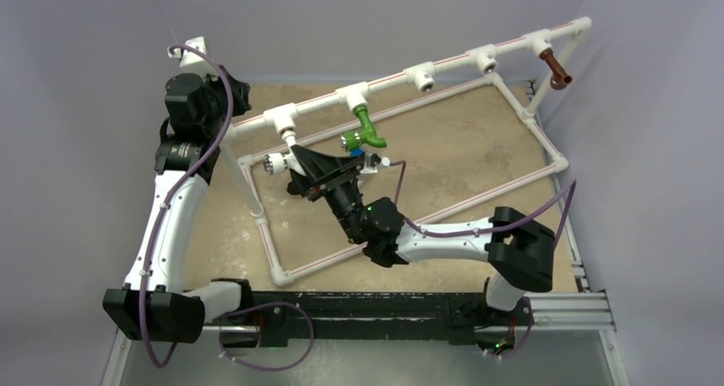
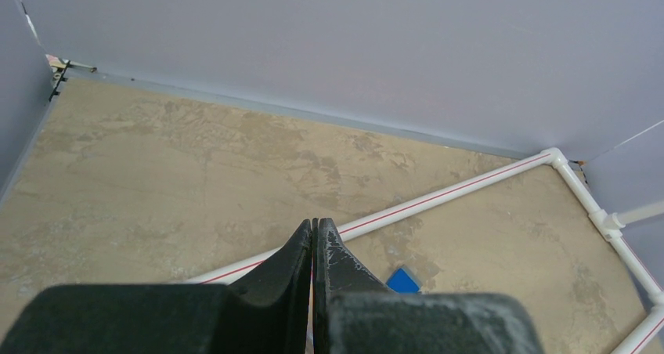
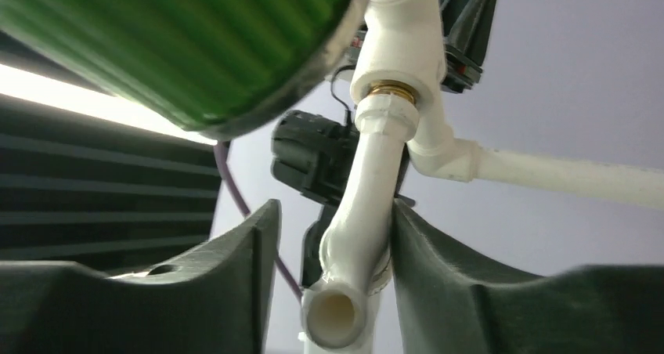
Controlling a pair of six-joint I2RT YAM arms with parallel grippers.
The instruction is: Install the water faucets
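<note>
1. The white tap (image 3: 368,189) hangs from a pipe joint (image 3: 403,33) at the left end of the frame (image 1: 478,57), with its brass ring (image 3: 391,90) right at the joint's mouth. I cannot tell how far the thread has gone in. If it has only just caught, a small sideways push could pull it out and drop it onto the table (image 1: 461,155)
2. The right gripper (image 3: 335,213) sits around this tap with its fingers about half open. One finger (image 3: 438,276) touches the tap, but there is a gap between the tap and the other finger. With a hold this loose, a turn would probably slide over the plastic instead of tightening it
3. The tap leans away from the line of the joint. Turning it like this could cross the thread and jam it
4. The green tap (image 1: 365,128), already on the next joint, is very close to the right gripper. A wide wrist turn could knock it
5. The left gripper (image 2: 315,240) is closed on nothing and points out over the table, so nothing seems to steady the frame, and a hard twist could rock it
6. The brown tap (image 1: 557,68) is fitted at the far right end, well away from all this
</note>
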